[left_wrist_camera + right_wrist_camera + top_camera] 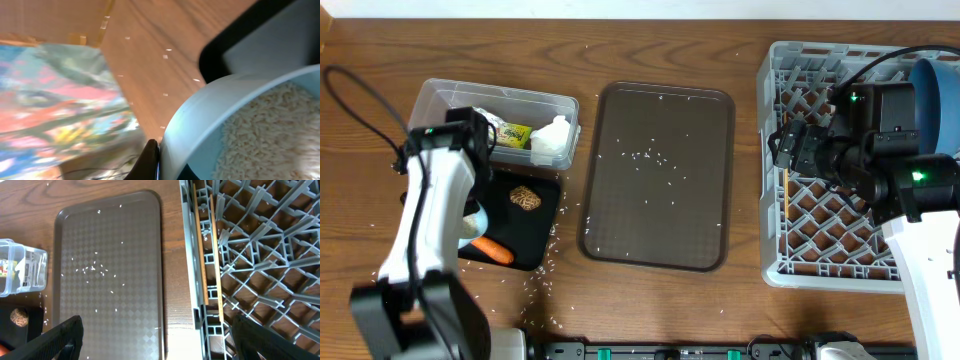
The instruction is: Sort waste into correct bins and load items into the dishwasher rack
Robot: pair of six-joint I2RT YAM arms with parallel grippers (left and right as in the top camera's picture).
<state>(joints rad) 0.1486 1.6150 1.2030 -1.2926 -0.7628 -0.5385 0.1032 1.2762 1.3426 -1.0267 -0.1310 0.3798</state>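
Observation:
My left gripper (470, 208) is shut on the rim of a pale bluish-white bowl (200, 125) holding white rice (265, 135), tilted over the black tray (545, 215). A brown food lump (525, 197) and an orange carrot (492, 250) lie in that tray. The clear tub (440, 95) holds the yellow-green wrapper (515, 133) and white tissue (552, 140). Over the left edge of the grey rack (775, 270), my right gripper (167, 340) hangs open and empty. Chopsticks (205, 250) lie in the rack, and the dark-blue plate (932, 90) stands at its far right.
Between the bins and the rack lies a brown serving tray (660, 240) with a few rice grains on it. More grains are scattered on the wooden table around the black tray's front and right side. My right arm's body covers the rack's middle.

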